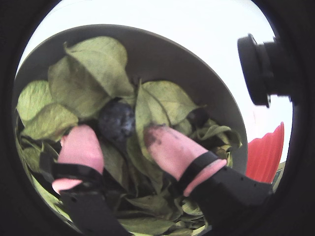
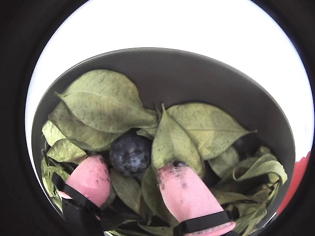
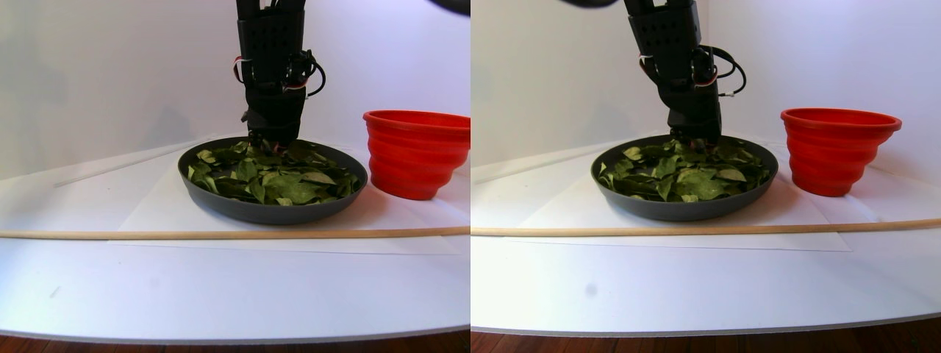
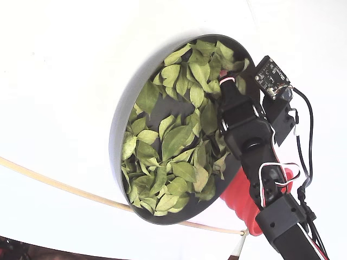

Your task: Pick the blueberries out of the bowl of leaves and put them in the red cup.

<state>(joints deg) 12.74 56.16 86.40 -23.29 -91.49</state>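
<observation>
The black two-finger gripper (image 2: pixel 133 184) with pink padded fingertips (image 2: pixel 183 189) stands with its jaws parted to a moderate gap, reaching down into the leaves, and holds nothing; in both wrist views a single small round dark blue-black blueberry (image 2: pixel 130 154) lies just beyond the gap between the pads, apart from both, nearer the left pad in each view. The right pad carries dark smudges near its tip and presses against a leaf. Many small oval green and yellow-green leaves (image 2: pixel 103 101), some curled, spread around the berry and fill most of the wide shallow dark grey bowl (image 2: pixel 206 73), whose bare grey wall shows on the far side in the wrist views. In the stereo pair view the gripper (image 3: pixel 273 140) comes down nearly upright at the far rim of the bowl (image 3: pixel 272 209), with red and white wires looped on the arm above. The small bright red plastic cup (image 3: pixel 412 154) with stepped ribbed sides stands upright just to the right of the bowl, near but not touching it. Both rest on a white table (image 3: pixel 220 287), and a thin pale wooden stick (image 3: pixel 220 234) lies across it on the near side of the bowl
</observation>
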